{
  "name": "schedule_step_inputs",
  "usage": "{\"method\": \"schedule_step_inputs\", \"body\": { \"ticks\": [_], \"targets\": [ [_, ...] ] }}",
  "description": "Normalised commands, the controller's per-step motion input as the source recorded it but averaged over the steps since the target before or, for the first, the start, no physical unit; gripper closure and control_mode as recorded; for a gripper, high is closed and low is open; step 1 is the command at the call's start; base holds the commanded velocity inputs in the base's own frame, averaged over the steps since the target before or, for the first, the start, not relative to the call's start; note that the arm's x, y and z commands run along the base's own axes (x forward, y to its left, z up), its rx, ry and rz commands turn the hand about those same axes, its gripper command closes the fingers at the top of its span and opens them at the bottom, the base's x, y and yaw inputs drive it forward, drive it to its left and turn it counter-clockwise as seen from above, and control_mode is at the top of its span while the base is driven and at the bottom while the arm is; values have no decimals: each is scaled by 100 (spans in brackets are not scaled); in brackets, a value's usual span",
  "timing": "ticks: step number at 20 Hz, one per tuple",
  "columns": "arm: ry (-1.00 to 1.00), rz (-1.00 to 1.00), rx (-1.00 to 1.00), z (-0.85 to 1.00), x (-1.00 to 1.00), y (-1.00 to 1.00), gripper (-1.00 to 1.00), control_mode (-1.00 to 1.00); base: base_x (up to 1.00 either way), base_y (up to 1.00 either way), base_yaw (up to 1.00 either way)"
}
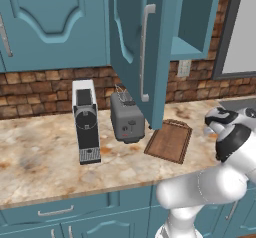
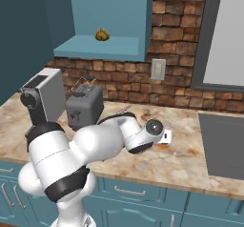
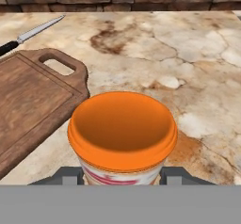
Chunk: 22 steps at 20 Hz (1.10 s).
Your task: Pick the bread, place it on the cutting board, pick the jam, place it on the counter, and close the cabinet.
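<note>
Open cabinet (image 2: 138,21) shelf, bread (image 2: 101,35) inside.

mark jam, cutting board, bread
jam (image 3: 122,129): hand view, orange lid top.
cutting board (image 1: 169,141): left base view, flat wooden face.
bread (image 2: 101,35): right base view, bun's front on cabinet shelf.
</note>
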Motion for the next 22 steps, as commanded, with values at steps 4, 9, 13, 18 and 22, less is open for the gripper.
{"method": "schedule_step_inputs", "body": {
  "ticks": [4, 9, 13, 18, 22],
  "targets": [
    [0, -2, 0, -19, 0, 0, 100, -100, 0, 0, 0],
    [0, -2, 0, -20, 0, 0, 100, -100, 0, 0, 0],
    [0, -1, 0, -20, 0, 0, 100, -100, 0, 0, 0],
    [0, -1, 0, -21, 0, 0, 100, -100, 0, 0, 0],
    [0, -1, 0, -21, 0, 0, 100, -100, 0, 0, 0]
  ]
}}
